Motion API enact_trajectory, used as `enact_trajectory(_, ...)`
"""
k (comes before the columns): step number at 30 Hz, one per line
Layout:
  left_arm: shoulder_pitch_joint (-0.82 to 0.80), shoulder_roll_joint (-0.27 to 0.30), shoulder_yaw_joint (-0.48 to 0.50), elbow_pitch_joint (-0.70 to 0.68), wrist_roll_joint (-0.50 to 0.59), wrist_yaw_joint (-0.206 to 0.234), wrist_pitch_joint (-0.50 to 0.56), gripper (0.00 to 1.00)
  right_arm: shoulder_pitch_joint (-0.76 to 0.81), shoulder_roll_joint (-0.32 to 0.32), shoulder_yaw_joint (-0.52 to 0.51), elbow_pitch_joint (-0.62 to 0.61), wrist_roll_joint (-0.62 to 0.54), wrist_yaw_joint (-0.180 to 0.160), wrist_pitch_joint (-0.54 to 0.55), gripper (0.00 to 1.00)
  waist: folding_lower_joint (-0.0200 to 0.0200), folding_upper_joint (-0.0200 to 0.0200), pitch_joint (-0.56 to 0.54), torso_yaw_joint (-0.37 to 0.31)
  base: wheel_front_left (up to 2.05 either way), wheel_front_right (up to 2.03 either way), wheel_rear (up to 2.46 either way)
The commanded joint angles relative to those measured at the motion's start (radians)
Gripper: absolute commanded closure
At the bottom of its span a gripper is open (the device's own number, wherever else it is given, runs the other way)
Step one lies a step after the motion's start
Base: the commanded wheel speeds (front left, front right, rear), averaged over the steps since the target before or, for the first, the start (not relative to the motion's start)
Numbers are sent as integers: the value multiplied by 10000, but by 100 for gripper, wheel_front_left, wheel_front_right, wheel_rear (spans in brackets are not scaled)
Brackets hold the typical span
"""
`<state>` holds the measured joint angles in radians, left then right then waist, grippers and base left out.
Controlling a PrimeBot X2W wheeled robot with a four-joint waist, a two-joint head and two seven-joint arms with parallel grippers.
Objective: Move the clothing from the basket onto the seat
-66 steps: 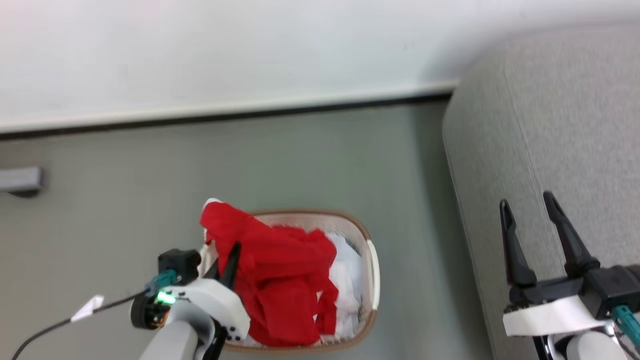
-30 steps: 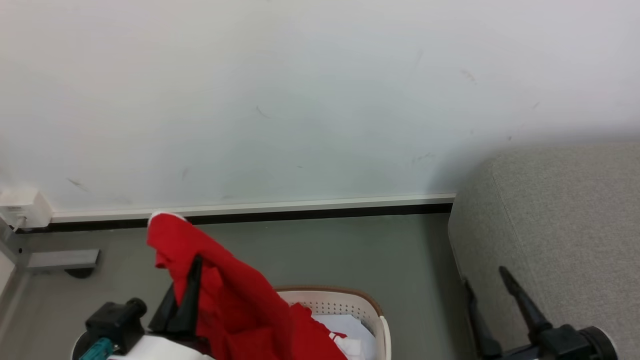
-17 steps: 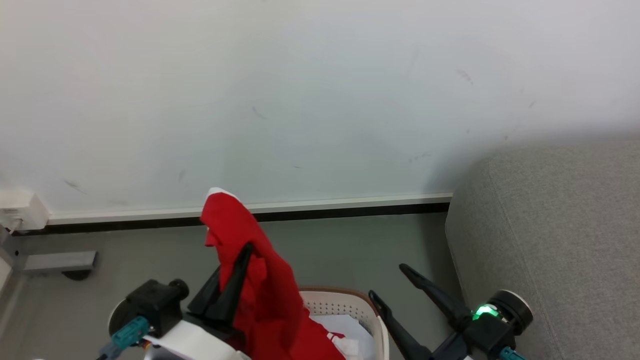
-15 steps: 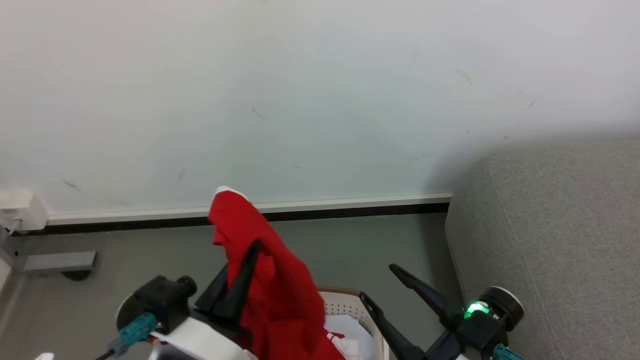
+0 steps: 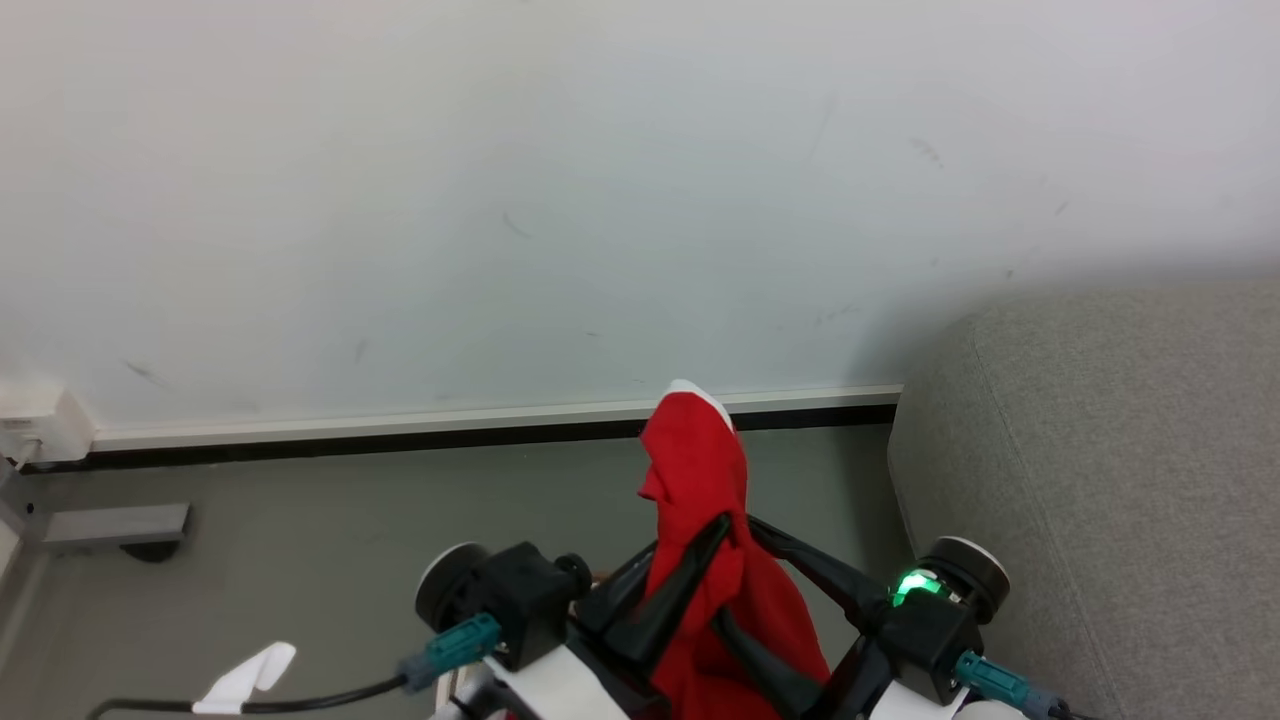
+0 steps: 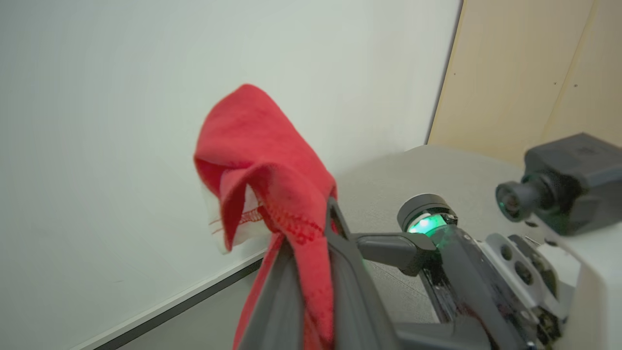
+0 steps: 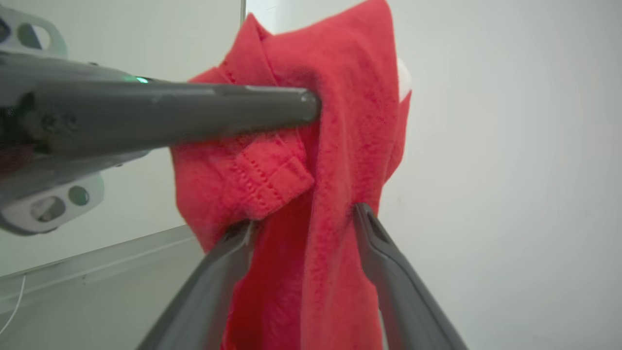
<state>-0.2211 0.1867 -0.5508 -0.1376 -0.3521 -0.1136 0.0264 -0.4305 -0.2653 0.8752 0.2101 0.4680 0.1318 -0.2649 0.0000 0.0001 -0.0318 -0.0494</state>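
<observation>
A red piece of clothing (image 5: pixel 700 470) with a white edge at its top hangs in the air, pinched in my shut left gripper (image 5: pixel 712 530). The left wrist view shows the same clothing (image 6: pixel 262 141) draped over my left gripper (image 6: pixel 308 233). From the right, my right gripper (image 5: pixel 740 570) stands open with one finger on each side of the cloth. In the right wrist view, my right gripper (image 7: pixel 303 218) straddles the hanging clothing (image 7: pixel 335 146), and a left finger (image 7: pixel 194 112) crosses above. The grey seat (image 5: pixel 1100 450) is just to the right. My arms hide the basket.
A white wall with a pale baseboard (image 5: pixel 400 425) runs behind the grey floor (image 5: pixel 350 520). A white outlet box (image 5: pixel 35 420) and a grey bar (image 5: pixel 110 522) sit at the far left. A black cable with a white tag (image 5: pixel 245 675) trails at the lower left. A beige panel (image 6: pixel 534 73) stands beyond the seat.
My left gripper has carried the red clothing up and to the right, toward the seat. My right gripper has swung in from the right and now straddles the cloth. The head camera has tilted up.
</observation>
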Motion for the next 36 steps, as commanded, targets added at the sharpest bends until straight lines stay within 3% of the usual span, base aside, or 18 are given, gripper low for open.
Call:
enact_trajectory(1,-82,28,-62,-59,-89,-21,58,100,-113,-82,-5,54,64,-21,8,0,0,-1,-6,-20,0,0,0)
enact_trajectory(11,118,99,-611,-521,-423,-86,269,100,-28,-6,64,467,508,-21,8,0,0,-1,14,-82,0,0,0)
enact_trajectory(12,117,108,-628,-550,-462,-82,286,100,-68,2,102,526,580,-21,8,64,0,-1,13,-78,0,0,0)
enact_trajectory(13,114,108,-632,-556,-471,-79,294,100,-92,13,140,618,695,-23,8,100,0,-1,12,-71,0,0,0)
enact_trajectory(15,110,140,-578,-492,-429,-6,248,100,-132,41,227,692,1010,-23,8,100,0,-1,18,-66,0,0,0)
enact_trajectory(18,149,199,-507,-365,-377,50,87,53,-158,3,172,741,1373,-23,6,100,0,-1,30,-102,0,0,0)
enact_trajectory(19,163,227,-478,-315,-339,83,9,16,-143,-25,97,769,1490,-23,6,100,0,-1,35,-128,0,0,0)
enact_trajectory(20,177,266,-454,-240,-306,84,-91,0,-120,-54,24,790,1607,-23,6,100,0,-1,42,-163,0,0,0)
enact_trajectory(27,323,453,-372,424,-132,115,-879,0,12,-325,-819,645,2364,-21,7,100,0,-1,131,-807,0,0,0)
enact_trajectory(36,532,398,-590,1347,185,207,-2003,0,106,-1247,-2177,409,2710,-21,26,100,0,-1,312,-2412,0,0,0)
